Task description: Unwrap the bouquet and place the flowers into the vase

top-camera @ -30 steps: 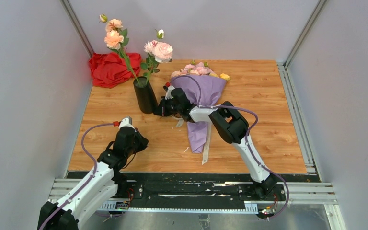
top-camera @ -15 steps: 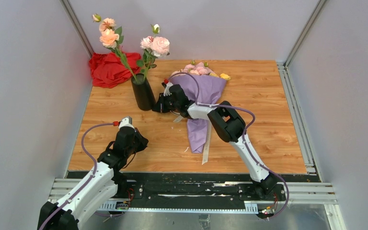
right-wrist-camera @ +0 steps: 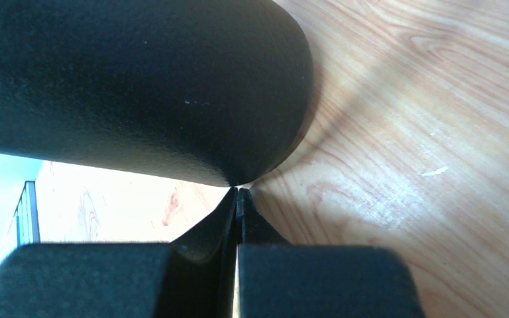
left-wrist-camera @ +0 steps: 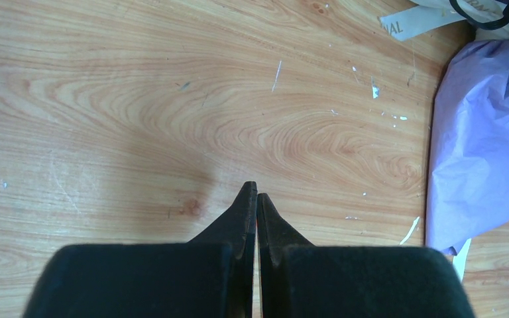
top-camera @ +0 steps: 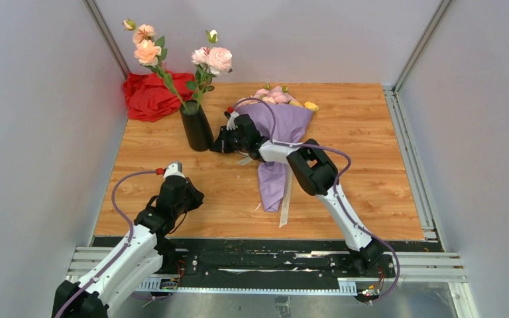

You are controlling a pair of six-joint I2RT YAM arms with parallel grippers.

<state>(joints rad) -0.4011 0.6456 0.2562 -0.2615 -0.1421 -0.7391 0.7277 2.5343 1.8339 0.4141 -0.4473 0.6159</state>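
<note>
Touching the vase (top-camera: 197,129) with the tip of my right hand (right-wrist-camera: 237,193), I have that hand's two fingers shut tight together. Nothing is between them. The tip meets the low part of the vase's side, the side that faces the bouquet (top-camera: 280,129).

The vase stands upright on the table (top-camera: 371,165), toward the back left. Two tall stems with big roses (top-camera: 219,59) stand in it, some peach and some pink. A red cloth (top-camera: 149,96) lies bunched up behind it in the back left corner.

The bouquet lies on its side just to the right of the vase. My right arm reaches across it. It is wrapped in its purple paper. The wide end points to the back wall and the thin end points toward me. The flowers (top-camera: 275,97) poke out at the wide end, small, pink and yellow. A cream ribbon (top-camera: 285,202) lies flat on the wood beside the thin end.

My left hand (left-wrist-camera: 254,195) is near the front left of the table, well apart from the vase. Its fingers are together too, and it holds nothing. It hangs low over bare wood, with the purple paper off to its right.
</note>
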